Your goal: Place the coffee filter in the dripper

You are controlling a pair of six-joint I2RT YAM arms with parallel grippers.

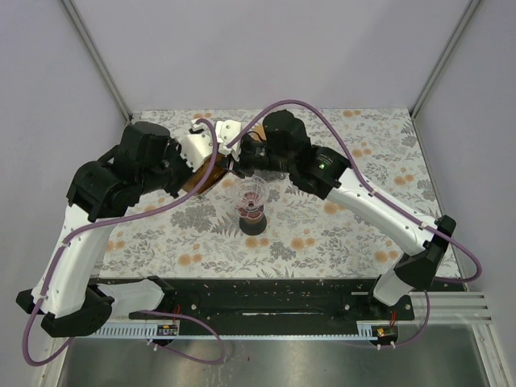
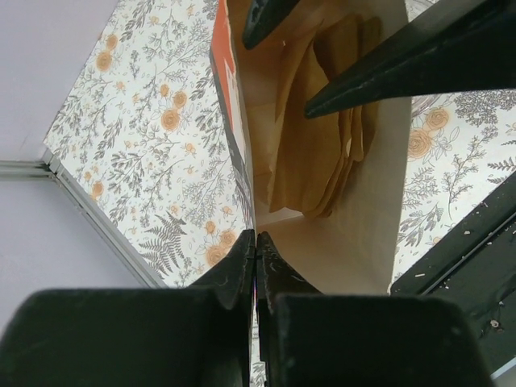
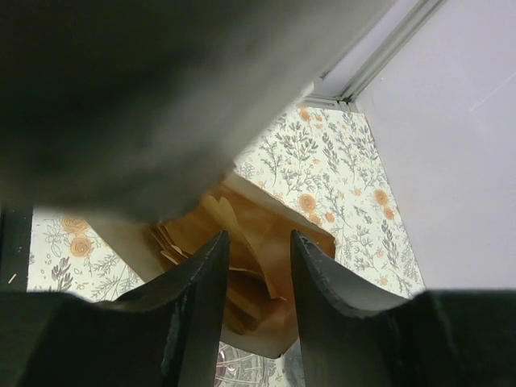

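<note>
Left tool [image 2: 255, 243] clamped on bag [image 2: 348, 251] edge, right tool [image 3: 258, 243] apart, tan filters [image 2: 310, 153] stacked inside

Brown paper filters [image 2: 318, 137] and clear glass dripper [image 1: 253, 198].
Stacked in open bag [image 2: 339, 250], upper centre; upright at overhead view's middle.

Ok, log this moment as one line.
left gripper: shut on filter pack edge | right gripper: open, at filters in pack | dripper: no filter yet
</note>
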